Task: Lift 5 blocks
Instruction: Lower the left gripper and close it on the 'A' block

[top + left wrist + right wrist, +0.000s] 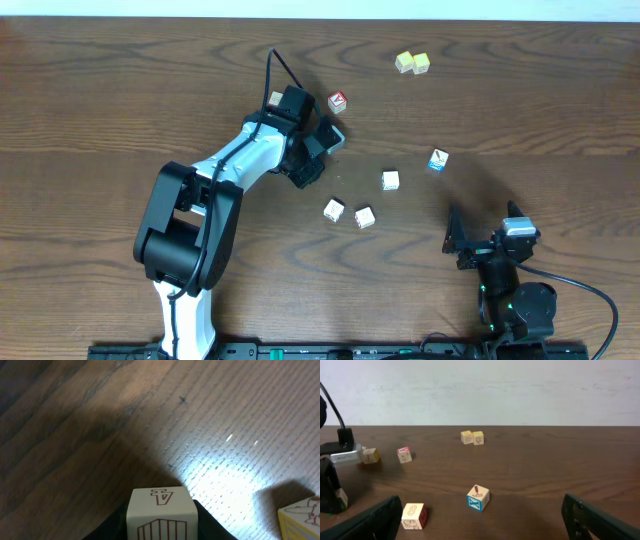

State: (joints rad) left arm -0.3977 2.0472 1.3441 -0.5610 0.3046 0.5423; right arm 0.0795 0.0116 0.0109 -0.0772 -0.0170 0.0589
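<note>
The left gripper (pixel 318 154) is down at the bench (pixel 120 90), its jaws flanking a red-outlined block (pixel 161 512) on 2 opposite faces, set to pinch it; whether they press it yet I cannot tell. Only the wrist views show this block; overhead, the arm covers it. Overhead lays out other blocks, apart on the bench, among them a blue-faced block (pixel 437 159), a middle block (pixel 390 180) and a near pair (pixel 333 210). The right gripper (pixel 486 238) sits aside, jaws wide open.
</note>
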